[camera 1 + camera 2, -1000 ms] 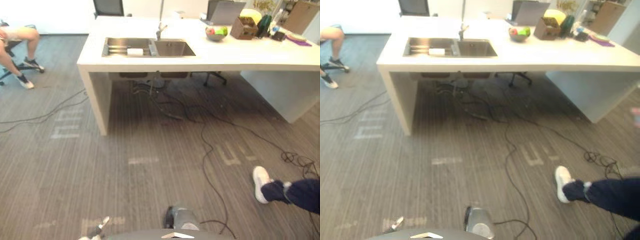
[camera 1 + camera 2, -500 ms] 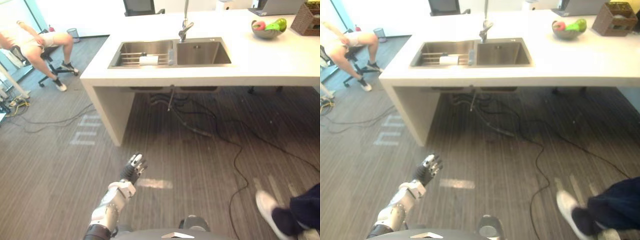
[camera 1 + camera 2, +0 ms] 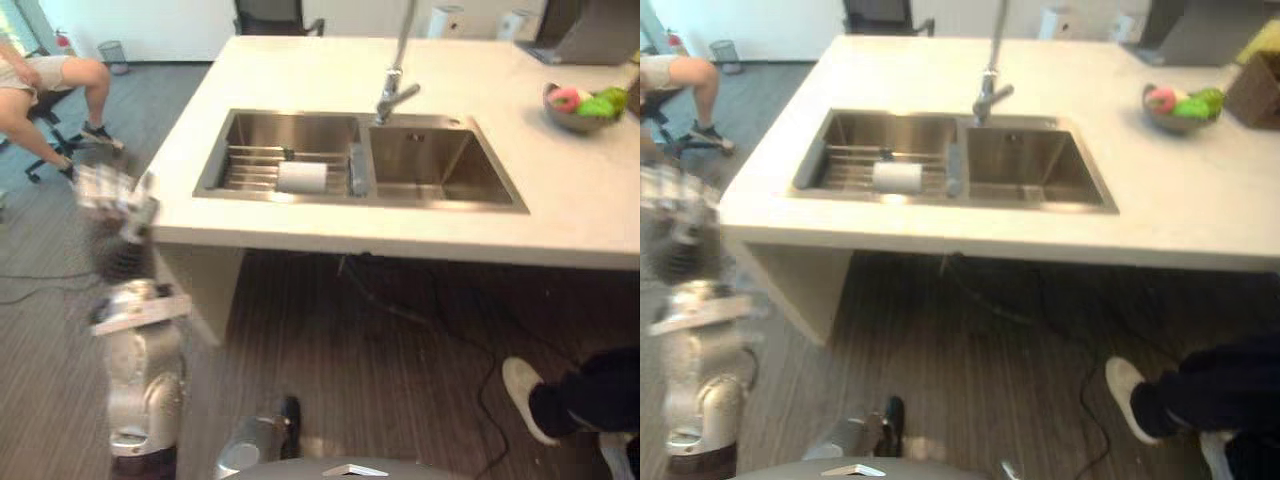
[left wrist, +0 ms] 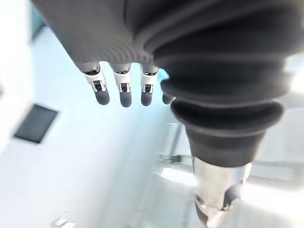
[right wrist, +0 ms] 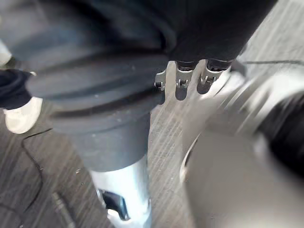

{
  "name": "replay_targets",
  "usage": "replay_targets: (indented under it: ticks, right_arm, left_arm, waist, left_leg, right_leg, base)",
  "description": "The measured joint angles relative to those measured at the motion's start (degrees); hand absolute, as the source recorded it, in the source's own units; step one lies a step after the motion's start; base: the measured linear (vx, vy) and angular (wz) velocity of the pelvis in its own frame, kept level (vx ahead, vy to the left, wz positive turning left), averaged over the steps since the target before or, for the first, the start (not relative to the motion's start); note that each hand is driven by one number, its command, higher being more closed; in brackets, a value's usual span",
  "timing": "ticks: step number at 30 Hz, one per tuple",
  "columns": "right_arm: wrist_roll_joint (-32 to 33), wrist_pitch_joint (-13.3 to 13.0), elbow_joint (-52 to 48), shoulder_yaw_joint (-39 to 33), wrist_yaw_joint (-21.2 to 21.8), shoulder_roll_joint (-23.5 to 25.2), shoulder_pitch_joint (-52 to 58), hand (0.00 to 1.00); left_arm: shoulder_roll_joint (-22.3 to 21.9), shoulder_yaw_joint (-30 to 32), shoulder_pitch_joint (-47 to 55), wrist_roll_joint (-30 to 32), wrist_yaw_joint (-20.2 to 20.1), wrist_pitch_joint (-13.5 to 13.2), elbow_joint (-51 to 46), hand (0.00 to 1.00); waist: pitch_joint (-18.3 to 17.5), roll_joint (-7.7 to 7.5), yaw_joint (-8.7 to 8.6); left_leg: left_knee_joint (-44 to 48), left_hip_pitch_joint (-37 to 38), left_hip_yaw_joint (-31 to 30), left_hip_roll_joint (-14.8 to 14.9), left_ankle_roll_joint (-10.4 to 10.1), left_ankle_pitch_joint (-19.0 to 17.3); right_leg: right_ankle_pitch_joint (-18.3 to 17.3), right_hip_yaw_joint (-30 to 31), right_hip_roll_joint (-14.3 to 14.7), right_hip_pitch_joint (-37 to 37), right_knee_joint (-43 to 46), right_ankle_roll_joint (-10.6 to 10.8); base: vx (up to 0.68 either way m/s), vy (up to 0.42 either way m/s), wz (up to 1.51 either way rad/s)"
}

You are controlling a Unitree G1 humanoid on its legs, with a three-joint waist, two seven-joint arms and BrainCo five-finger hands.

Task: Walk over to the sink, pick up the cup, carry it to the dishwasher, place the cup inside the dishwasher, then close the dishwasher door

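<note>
Beside counter [image 3: 300, 70]: left hand [image 3: 115, 195] upright, fingers [image 4: 121, 92] straight

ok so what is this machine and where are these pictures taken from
This is a humanoid robot. The two wide pictures come from cameras in its head, looking down at a white counter with a steel sink. A white cup lies on its side in the left basin; a fruit bowl stands further right. The two close pictures come from cameras on its wrists. The left hand is up beside the counter's corner, the right hand over the floor; both are open and hold nothing. A person sits at far left.
</note>
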Motion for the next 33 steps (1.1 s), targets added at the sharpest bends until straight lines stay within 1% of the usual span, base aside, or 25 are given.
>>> replay_targets:
  ticks: [1, 2, 3, 4, 5, 6, 7, 8, 9, 10, 11, 13, 14, 15, 16, 18, 20, 24, 26, 27, 28, 30, 31, 32, 33]
  right_arm:
    - [-0.1, 0.4, 0.3, -0.8, 0.1, 0.1, 0.5, 0.00]
    - [-0.8, 0.9, 0.7, -3.3, 0.6, 0.9, 0.9, 0.00]
    - [-1.3, 1.2, 1.2, -6.1, 1.8, 1.7, 0.9, 0.00]
    - [-1.1, 1.5, 1.2, -6.7, 1.9, 2.0, 0.9, 0.00]
    - [-1.0, 1.5, 1.0, -6.8, 1.7, 2.1, 0.9, 0.00]
    - [-0.1, 1.4, 0.7, -6.7, 1.6, 2.5, 0.9, 0.00]
    - [0.5, 1.6, 0.6, -6.6, 1.7, 2.7, 0.7, 0.00]
    - [0.7, 2.1, -0.2, -6.5, 1.8, 3.0, 0.5, 0.00]
    - [0.7, 2.4, -0.6, -6.1, 1.9, 3.0, 0.6, 0.00]
    - [0.6, 2.5, -0.9, -5.4, 2.4, 3.1, 0.9, 0.00]
    - [0.5, 2.5, -1.0, -4.3, 2.9, 3.3, 1.5, 0.00]
    - [0.4, 2.5, -1.2, 0.5, 3.4, 3.5, 2.3, 0.00]
    - [0.1, 2.5, -1.1, 1.7, 3.6, 3.4, 2.3, 0.00]
    - [0.0, 2.5, -1.3, 3.0, 4.3, 2.5, 2.6, 0.00]
    - [0.0, 2.5, -1.3, 3.1, 4.6, 2.2, 2.7, 0.00]
    - [-0.1, 2.5, -1.9, 2.9, 6.1, 1.5, 2.4, 0.00]
    - [-1.3, 2.6, -2.3, 2.3, 6.6, 1.5, 2.4, 0.00]
    - [-1.7, 1.9, -2.7, 1.3, 5.9, 2.2, 2.7, 0.00]
    - [-1.6, 0.9, -3.2, 2.7, 4.6, 2.2, 3.0, 0.00]
    - [-1.3, 0.5, -3.2, 4.2, 3.4, 2.2, 3.0, 0.00]
    - [-1.0, 0.0, -3.3, 6.0, 2.1, 2.0, 3.3, 0.00]
    - [-1.0, -0.6, -4.0, 8.5, 1.0, 1.2, 4.2, 0.00]
    - [-1.1, -1.5, -5.5, 10.8, -0.2, 0.2, 5.3, 0.00]
    - [-1.1, -1.9, -5.7, 11.3, -0.6, -0.1, 5.5, 0.00]
    - [-1.1, -2.3, -5.7, 12.0, -0.9, -0.5, 5.6, 0.00]
  left_arm:
    - [0.6, 1.0, -0.4, 0.7, 0.3, -0.2, -1.9, 0.00]
    - [2.0, 2.4, -1.6, 1.5, 0.8, -0.6, -3.4, 0.00]
    - [2.9, 3.4, -2.3, 2.2, 1.1, -0.7, -4.3, 0.00]
    - [3.2, 3.7, -2.2, 2.6, 1.6, -0.7, -4.2, 0.00]
    - [3.3, 3.6, -1.9, 2.9, 2.0, -0.7, -4.2, 0.00]
    - [4.0, 3.7, -1.7, 3.0, 2.2, -0.8, -4.2, 0.00]
    - [4.5, 3.6, -2.0, 3.0, 2.1, -1.0, -4.2, 0.00]
    - [5.3, 3.3, -2.4, 3.0, 2.1, -1.4, -3.8, 0.00]
    - [5.7, 2.9, -2.6, 3.0, 2.0, -1.4, -3.3, 0.00]
    - [7.0, 1.5, -2.8, 2.8, 1.6, -1.2, -1.3, 0.00]
    - [7.9, 0.1, -2.8, 2.3, 0.9, -0.5, 1.3, 0.00]
    - [8.2, -2.7, -2.6, 2.2, 0.7, 0.8, 3.6, 0.00]
    - [7.8, -3.5, -2.4, 2.2, 0.4, 0.9, 4.0, 0.00]
    - [6.7, -5.1, -1.9, 2.1, -0.4, 1.2, 4.8, 0.00]
    - [6.3, -5.7, -1.9, 1.9, -1.1, 1.5, 5.2, 0.00]
    - [5.8, -7.5, -1.8, 1.2, -3.4, 3.3, 6.2, 0.00]
    - [5.7, -9.2, -1.9, 1.3, -4.2, 4.5, 8.3, 0.00]
    - [5.1, -13.1, -2.8, 1.3, -3.8, 8.0, 11.8, 0.00]
    - [5.0, -14.4, -2.8, 1.3, -2.7, 8.8, 12.6, 0.00]
    - [4.9, -14.9, -2.8, 1.3, -2.1, 8.9, 13.2, 0.00]
    - [4.8, -15.5, -2.8, 1.4, -1.0, 8.8, 14.0, 0.00]
    - [4.6, -16.3, -2.6, 1.9, 0.0, 8.7, 14.9, 0.00]
    - [4.2, -16.4, -1.7, 2.4, 0.2, 7.8, 15.0, 0.00]
    - [4.2, -16.4, -1.3, 2.4, 0.2, 7.4, 15.0, 0.00]
    - [4.2, -16.4, -0.5, 2.6, 0.1, 7.0, 14.6, 0.00]
  waist:
    - [-0.3, 1.12, 0.62]
    - [0.4, 0.99, 0.57]
    - [1.0, 0.99, 0.45]
    - [1.8, 1.86, 0.02]
    - [2.0, 2.37, -0.11]
    - [1.6, 3.11, -0.40]
    - [1.3, 2.96, -0.38]
    - [1.4, 2.85, -0.45]
    - [1.4, 2.86, -0.68]
    - [1.4, 2.86, -1.03]
    - [1.2, 2.60, -1.53]
    - [0.1, 0.63, -1.94]
    - [-0.2, 0.25, -2.01]
    - [-0.9, 1.05, -2.11]
    - [-1.4, 1.52, -2.01]
    - [-2.5, 2.77, -1.79]
    - [-3.1, 3.01, -2.12]
    - [-3.6, 3.15, -3.03]
    - [-3.6, 3.18, -3.43]
    - [-3.6, 2.86, -3.59]
    - [-3.5, 2.55, -3.79]
    - [-2.8, 2.71, -3.67]
    - [-2.2, 3.46, -3.08]
    - [-2.3, 3.90, -3.07]
    - [-2.7, 4.32, -3.28]
  left_leg:
    - [0.5, 0.9, -1.8, -0.1, 0.5, -3.0]
    - [0.8, 2.1, -2.7, -1.6, 2.3, -3.6]
    - [0.2, 4.6, -3.7, -3.1, 2.9, -4.3]
    - [-0.9, 8.1, -4.6, -3.4, 3.1, -5.1]
    - [-1.8, 9.9, -5.2, -3.3, 3.1, -5.3]
    - [-4.0, 11.9, -5.7, -3.0, 3.2, -5.7]
    - [-5.6, 13.2, -5.9, -2.7, 3.2, -5.7]
    - [-6.9, 14.2, -6.5, -2.3, 2.8, -5.7]
    - [-6.9, 14.2, -6.9, -1.9, 2.3, -5.9]
    - [-6.8, 14.7, -7.6, -1.2, 1.6, -6.6]
    - [-6.2, 15.4, -8.7, -0.9, 1.2, -7.3]
    - [-5.3, 16.2, -8.8, -0.8, 0.4, -9.0]
    - [-4.7, 16.5, -8.8, -0.4, -0.2, -9.9]
    - [-3.5, 16.8, -8.4, 1.8, -1.8, -11.0]
    - [-3.4, 17.0, -8.2, 2.8, -2.5, -11.3]
    - [-4.6, 17.4, -7.8, 5.7, -3.6, -11.4]
    - [-6.8, 18.3, -7.5, 6.5, -5.2, -10.2]
    - [-8.6, 18.6, -7.5, 6.8, -5.6, -8.1]
    - [-8.2, 18.2, -7.5, 6.7, -6.1, -7.7]
    - [-5.0, 16.5, -7.3, 6.2, -6.2, -7.7]
    - [1.4, 13.8, -7.0, 5.6, -6.3, -7.8]
    - [12.2, 9.9, -6.4, 5.6, -7.1, -8.0]
    - [17.1, 7.7, -4.2, 7.7, -6.8, -11.4]
    - [16.0, 7.6, -3.4, 8.7, -6.8, -12.7]
    - [12.2, 8.1, -2.3, 10.0, -6.8, -13.0]
  right_leg:
    - [2.3, -0.2, 0.0, -1.4, 3.8, 2.2]
    - [5.5, -0.3, -2.3, -3.0, 9.4, 3.2]
    - [3.9, -2.2, -5.1, -5.7, 17.6, 2.1]
    - [0.8, -5.6, -7.5, -7.0, 21.4, -1.7]
    - [-1.0, -7.2, -8.3, -7.8, 21.7, -3.8]
    - [-4.6, -8.8, -8.5, -10.6, 19.4, -6.8]
    - [-6.5, -9.2, -8.1, -13.0, 15.7, -7.6]
    - [-8.1, -9.7, -6.7, -15.9, 7.9, -7.9]
    - [-8.2, -9.4, -5.5, -16.9, 3.0, -8.0]
    - [-7.6, -7.8, -3.0, -18.1, -5.9, -7.9]
    - [-5.5, -6.6, -1.5, -18.1, -11.9, -8.3]
    - [0.3, -6.9, -0.8, -17.1, -18.8, -10.7]
    - [1.9, -6.9, -0.1, -16.3, -20.1, -9.5]
    - [2.2, -8.3, 2.1, -14.1, -23.1, -10.2]
    - [2.6, -8.5, 3.4, -13.5, -24.9, -10.6]
    - [4.4, -8.5, 7.2, -11.3, -30.7, -12.2]
    - [5.4, -8.2, 8.6, -9.9, -34.1, -12.8]
    - [6.2, -8.0, 9.4, -8.8, -37.7, -13.2]
    - [6.2, -8.0, 9.4, -8.7, -38.2, -13.2]
    - [6.2, -8.0, 9.0, -8.6, -38.3, -13.1]
    - [6.2, -7.9, 8.3, -7.9, -38.5, -13.2]
    - [5.9, -7.5, 7.8, -5.7, -39.5, -13.5]
    - [5.4, -6.8, 8.1, -4.1, -39.9, -14.0]
    - [5.4, -6.4, 8.2, -3.7, -40.0, -14.0]
    - [5.2, -5.8, 8.2, -3.7, -40.0, -13.8]
  base:
    - [0.55, 0.017, 0.40]
    - [0.47, 0.009, 0.39]
    - [0.41, 0.052, 0.52]
    - [0.42, 0.089, 0.35]
    - [0.27, 0.067, 0.22]
    - [0.23, 0.048, 0.09]
    - [0.19, 0.000, 0.12]
    - [0.15, -0.030, 0.11]
    - [0.20, -0.069, 0.30]
    - [0.23, -0.111, 0.48]
    - [0.32, -0.170, 0.57]
    - [0.35, -0.212, 0.38]
    - [0.33, -0.240, 0.15]
    - [0.26, -0.196, 0.02]
    - [0.32, -0.233, -0.16]
    - [0.34, -0.250, -0.31]
    - [0.23, -0.182, -0.21]
    - [0.12, -0.086, -0.06]
    - [0.05, -0.033, 0.03]
    - [0.03, -0.026, 0.08]
    - [0.01, -0.019, 0.08]
    - [-0.03, 0.013, -0.10]
    - [-0.05, 0.039, -0.33]
    - [-0.07, 0.052, -0.42]
    - [-0.03, 0.064, -0.36]
